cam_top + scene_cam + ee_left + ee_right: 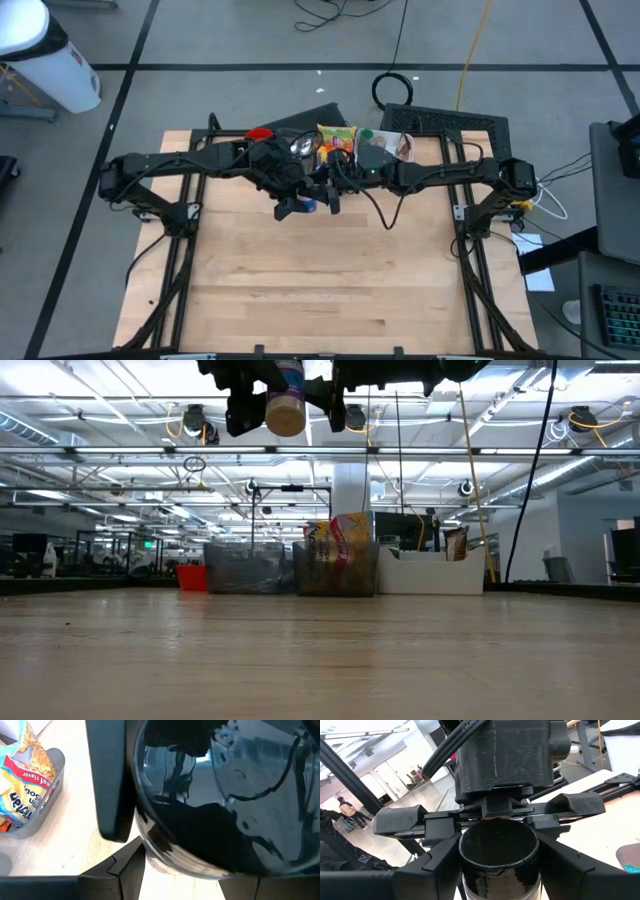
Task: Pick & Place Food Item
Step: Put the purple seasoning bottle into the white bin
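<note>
High view: you've got both arms meeting over the back-middle of the table (300, 290), wrists almost touching, just in front of the bins.
Item: a jar (285, 405) with a black lid, tan contents and a blue label, hanging high in the air, nowhere near the wood.
Left gripper (292, 205): clamped on the jar; the left wrist view is filled by its dark glossy lid (220, 810) between the fingers (112, 785).
Right gripper (335, 405): right up against the same jar, fingers either side of the lid in its own wrist view; can't tell if it's truly gripping yet or just closing in.
Looks like: a mid-air handover, left to right, is my read.
Done: pick and lift.
Left: transfer has to finish, one gripper must let go, then you place it.
Destination: probably one of the bins along the back edge, where a snack bag (340, 550) sits in a mesh bin (335, 575); which one, can't say.
Risk: the jar drops if both loosen together.
</note>
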Tool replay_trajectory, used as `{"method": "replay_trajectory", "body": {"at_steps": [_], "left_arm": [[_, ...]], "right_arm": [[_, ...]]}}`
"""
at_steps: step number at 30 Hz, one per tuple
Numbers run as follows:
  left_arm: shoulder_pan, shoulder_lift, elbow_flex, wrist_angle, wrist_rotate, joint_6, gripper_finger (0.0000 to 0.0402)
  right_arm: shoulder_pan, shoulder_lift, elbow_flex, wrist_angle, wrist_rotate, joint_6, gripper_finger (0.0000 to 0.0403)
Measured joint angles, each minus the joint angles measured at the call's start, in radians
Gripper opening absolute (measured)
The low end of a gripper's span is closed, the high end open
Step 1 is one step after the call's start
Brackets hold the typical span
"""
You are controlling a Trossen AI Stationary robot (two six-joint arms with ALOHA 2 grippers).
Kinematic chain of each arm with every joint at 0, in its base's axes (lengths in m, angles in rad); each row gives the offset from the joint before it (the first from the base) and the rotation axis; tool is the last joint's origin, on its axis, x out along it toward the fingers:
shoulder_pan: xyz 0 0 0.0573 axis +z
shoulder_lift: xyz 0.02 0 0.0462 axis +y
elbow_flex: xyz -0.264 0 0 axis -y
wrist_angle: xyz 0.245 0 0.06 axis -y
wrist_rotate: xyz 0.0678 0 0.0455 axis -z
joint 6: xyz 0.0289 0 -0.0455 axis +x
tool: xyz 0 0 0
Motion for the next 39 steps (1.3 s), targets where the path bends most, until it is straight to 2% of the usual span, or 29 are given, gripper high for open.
{"method": "replay_trajectory", "body": {"at_steps": [17, 22, 32, 39], "left_arm": [[0.0, 0.0, 0.0, 0.002, 0.003, 0.011, 0.0218], [0.009, 0.0, 0.0, 0.005, 0.005, 0.027, 0.0241], [0.049, -0.001, 0.0, 0.019, 0.081, 0.02, 0.031], [0.071, -0.018, 0.0, 0.0, 0.081, 0.024, 0.033]], "right_arm": [[0.0, 0.0, 0.0, 0.001, 0.001, -0.012, 0.0202], [0.0, 0.0, 0.0, 0.0, 0.002, -0.008, 0.0202], [0.0, -0.007, 0.0, -0.008, -0.002, -0.014, 0.0201], [-0.021, -0.066, 0.0, -0.091, 0.0, -0.059, 0.0201]]}}
